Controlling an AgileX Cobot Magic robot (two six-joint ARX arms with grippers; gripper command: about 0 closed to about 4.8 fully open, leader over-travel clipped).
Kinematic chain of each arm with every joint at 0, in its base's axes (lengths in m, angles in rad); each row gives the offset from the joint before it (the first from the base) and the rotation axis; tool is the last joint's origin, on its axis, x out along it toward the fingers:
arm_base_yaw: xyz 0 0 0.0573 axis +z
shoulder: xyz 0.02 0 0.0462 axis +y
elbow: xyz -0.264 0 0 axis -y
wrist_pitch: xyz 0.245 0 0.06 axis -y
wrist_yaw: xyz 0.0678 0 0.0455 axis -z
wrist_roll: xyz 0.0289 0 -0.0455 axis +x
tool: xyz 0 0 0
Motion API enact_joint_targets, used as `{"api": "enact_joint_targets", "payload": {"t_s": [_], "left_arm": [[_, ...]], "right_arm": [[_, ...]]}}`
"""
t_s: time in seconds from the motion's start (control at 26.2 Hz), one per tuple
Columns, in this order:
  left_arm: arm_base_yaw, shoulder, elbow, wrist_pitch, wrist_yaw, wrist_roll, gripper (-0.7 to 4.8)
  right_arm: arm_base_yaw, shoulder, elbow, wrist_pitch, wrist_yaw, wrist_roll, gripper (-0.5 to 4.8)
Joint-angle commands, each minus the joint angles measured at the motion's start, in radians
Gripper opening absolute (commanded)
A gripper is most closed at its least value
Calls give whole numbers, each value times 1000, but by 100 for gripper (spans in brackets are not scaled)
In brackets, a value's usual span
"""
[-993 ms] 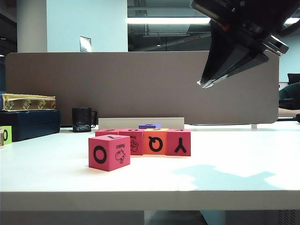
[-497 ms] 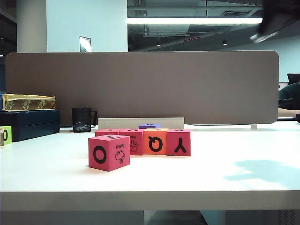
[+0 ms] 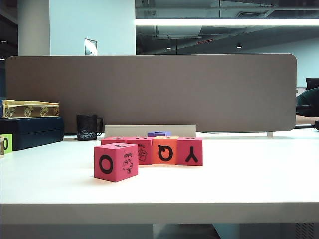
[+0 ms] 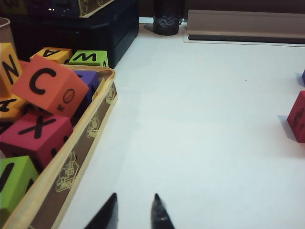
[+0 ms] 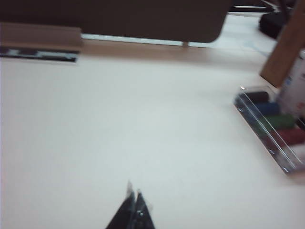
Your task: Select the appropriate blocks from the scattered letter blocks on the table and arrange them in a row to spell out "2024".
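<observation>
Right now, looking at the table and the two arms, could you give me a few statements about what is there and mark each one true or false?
1. The orange cube marked Q stands in the row between two pinkish-red cubes. True.
2. The pinkish-red cube with the bold O stands behind the row. False: it stands in front of the row, nearer the table's front edge.
3. The right gripper holds a cube. False: its jaws are shut on nothing, over bare table.
4. The left gripper is beside a tray of letter blocks, its jaws slightly apart and empty. True.
5. A black mug stands behind the cubes. True.
</observation>
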Motion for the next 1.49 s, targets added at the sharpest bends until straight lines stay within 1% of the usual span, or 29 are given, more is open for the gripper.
{"api": "enact_joint_targets", "payload": {"t_s": [0.04,0.15,0.27,0.38,0.76,0.99,1.11,1.3,1.49], "left_arm": [[0,0,2,-8,4,5,84],[0,0,2,-8,4,5,84],[0,0,2,-8,4,5,84],[0,0,2,-8,4,5,84],[0,1,2,-8,4,5,84],[0,1,2,-8,4,5,84],[0,1,2,-8,5,5,84],[0,0,2,-8,4,5,84],[0,0,2,-8,4,5,84]], "right_arm": [[-39,-116,-112,32,-2,-26,-1],[-69,-208,-217,76,-3,-11,-1],[-89,-382,-368,119,-6,42,-1],[-89,-446,-419,119,-6,46,-1],[-85,-561,-497,86,-6,47,-1],[-85,-623,-564,88,-8,80,-1],[-85,-622,-571,53,-26,79,-1],[-87,-622,-571,51,-35,75,-1],[-87,-622,-571,46,-102,82,-1]]}}
